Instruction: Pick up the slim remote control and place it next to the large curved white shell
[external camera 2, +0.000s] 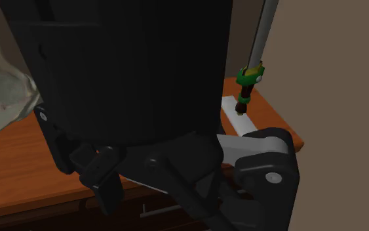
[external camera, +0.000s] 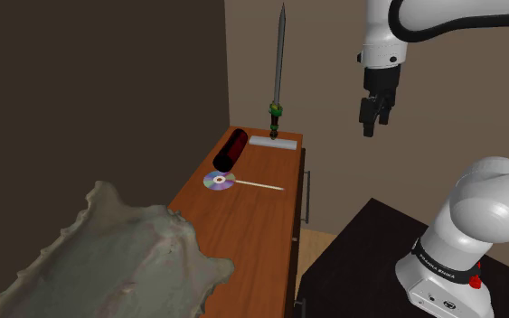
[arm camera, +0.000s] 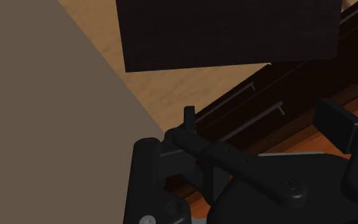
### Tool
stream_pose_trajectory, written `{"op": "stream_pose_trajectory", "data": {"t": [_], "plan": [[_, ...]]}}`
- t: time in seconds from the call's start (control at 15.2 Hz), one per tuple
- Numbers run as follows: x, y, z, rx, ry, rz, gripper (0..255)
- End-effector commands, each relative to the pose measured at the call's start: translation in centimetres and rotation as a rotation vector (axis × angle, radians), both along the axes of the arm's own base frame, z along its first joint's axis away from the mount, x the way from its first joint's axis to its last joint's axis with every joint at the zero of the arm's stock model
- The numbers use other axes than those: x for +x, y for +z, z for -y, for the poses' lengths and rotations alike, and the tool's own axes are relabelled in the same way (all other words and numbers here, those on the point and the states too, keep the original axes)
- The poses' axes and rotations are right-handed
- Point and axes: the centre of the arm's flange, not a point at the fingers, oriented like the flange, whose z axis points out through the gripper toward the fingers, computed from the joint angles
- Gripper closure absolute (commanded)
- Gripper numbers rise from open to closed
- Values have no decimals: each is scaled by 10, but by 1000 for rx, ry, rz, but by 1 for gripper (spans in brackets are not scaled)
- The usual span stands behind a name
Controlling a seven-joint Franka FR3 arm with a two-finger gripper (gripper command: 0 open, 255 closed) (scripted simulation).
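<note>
The slim white flat remote control lies at the far end of the brown wooden table, at the foot of an upright grey sword. It is well apart from the large pale spiky shell. The black gripper hangs high beside the table; I cannot tell whether it is open or closed.

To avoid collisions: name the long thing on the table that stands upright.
The sword, blade up; the dark cylinder and thin pale stick lie flat.
</note>
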Motion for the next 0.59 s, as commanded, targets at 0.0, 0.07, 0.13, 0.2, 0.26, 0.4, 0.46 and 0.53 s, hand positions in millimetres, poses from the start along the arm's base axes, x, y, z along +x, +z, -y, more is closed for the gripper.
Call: {"op": "stream_pose_trajectory", "data": {"t": [0.0,0.07,0.13,0.2,0.26,0.4,0.46,0.53], "plan": [[0,0,0,0,0,0,0],[10,-6,5,3,13,5,0],[20,-12,9,6,26,10,0],[30,-17,14,9,39,16,0],[40,-23,18,13,52,21,0],[61,-34,26,19,78,31,0],[71,-40,30,22,91,36,0],[82,-45,34,25,104,42,0]]}}
